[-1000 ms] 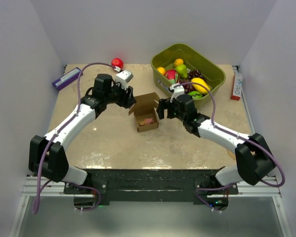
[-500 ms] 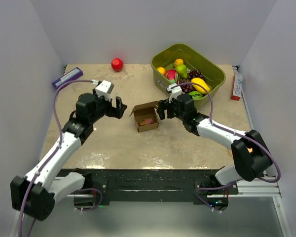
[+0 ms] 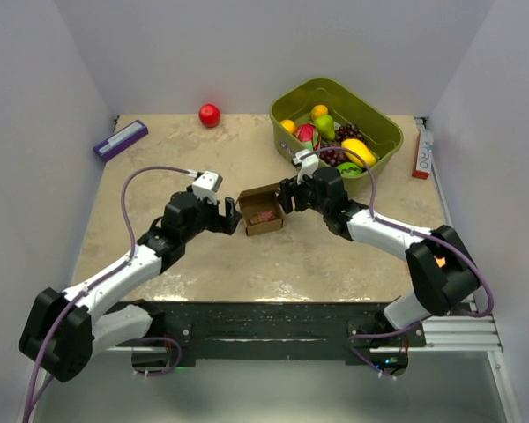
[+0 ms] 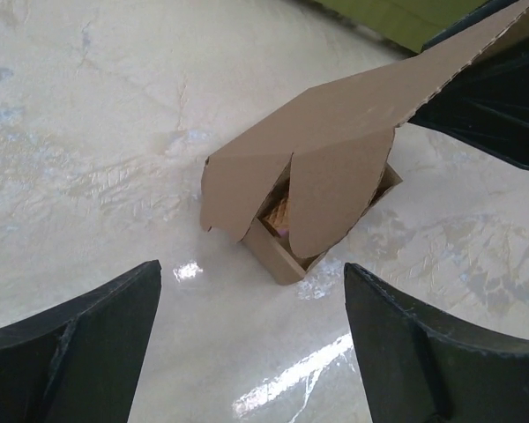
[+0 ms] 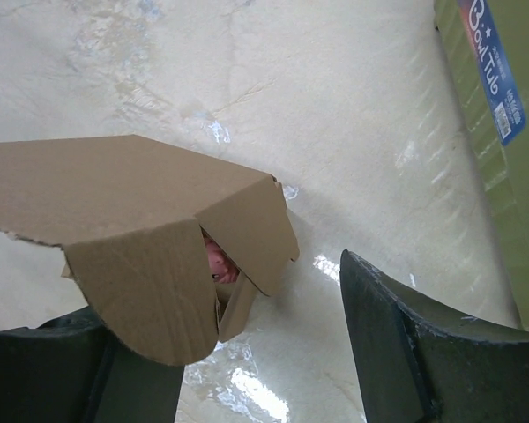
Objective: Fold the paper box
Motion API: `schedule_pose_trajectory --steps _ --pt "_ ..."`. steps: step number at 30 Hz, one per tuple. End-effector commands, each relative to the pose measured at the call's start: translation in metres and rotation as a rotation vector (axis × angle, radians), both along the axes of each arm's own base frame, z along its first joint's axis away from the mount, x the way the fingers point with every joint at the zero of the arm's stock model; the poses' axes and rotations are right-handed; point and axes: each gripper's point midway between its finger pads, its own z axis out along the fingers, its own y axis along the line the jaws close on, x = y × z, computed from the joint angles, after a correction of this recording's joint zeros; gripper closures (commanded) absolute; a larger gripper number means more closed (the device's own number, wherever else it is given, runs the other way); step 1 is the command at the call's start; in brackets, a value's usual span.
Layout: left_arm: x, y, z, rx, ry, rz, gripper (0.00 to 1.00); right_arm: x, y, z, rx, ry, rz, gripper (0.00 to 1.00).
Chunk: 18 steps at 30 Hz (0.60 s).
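Fingers: left gripper (image 3: 230,218) spread, empty | right gripper (image 3: 285,196) spread beside paper box (image 3: 263,212) | bin (image 5: 513,203) label "Bowl Tub"

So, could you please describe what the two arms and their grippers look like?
The left arm and right arm have white links, black joints and a looping purple cable each. The left gripper and right gripper are black, two-fingered, with a white camera block.
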Motion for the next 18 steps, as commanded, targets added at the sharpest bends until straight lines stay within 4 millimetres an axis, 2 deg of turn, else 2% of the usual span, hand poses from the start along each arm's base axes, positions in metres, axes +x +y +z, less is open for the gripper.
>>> schedule_pose_trajectory --steps 1,5,10,12,13,14,18 --pt "0.016 -0.007 0.02 -0.029 -0.124 0.013 0.12 0.011 0.016 0.029 0.041 -0.071 0.038 0.33" --pt "0.023 -0.001 0.004 0.014 -0.113 0.052 0.13 0.011 0.018 0.026 0.04 -0.062 0.042 0.35" --pt "0.033 -0.003 -0.001 0.022 -0.141 0.065 0.16 0.013 0.021 0.02 0.028 -0.05 0.045 0.4" --pt "0.039 -0.006 0.005 0.021 -0.149 0.062 0.21 0.013 0.021 0.018 0.016 -0.039 0.041 0.43" --pt "0.041 -0.009 0.001 0.025 -0.14 0.056 0.23 0.013 0.021 0.017 0.018 -0.037 0.043 0.44" --pt "0.045 -0.011 0.005 0.021 -0.146 0.056 0.3 0.012 0.023 0.017 0.016 -0.038 0.047 0.48" --pt "0.047 -0.018 -0.003 0.015 -0.11 0.042 0.47 0.011 0.029 0.015 0.003 -0.032 0.051 0.61"
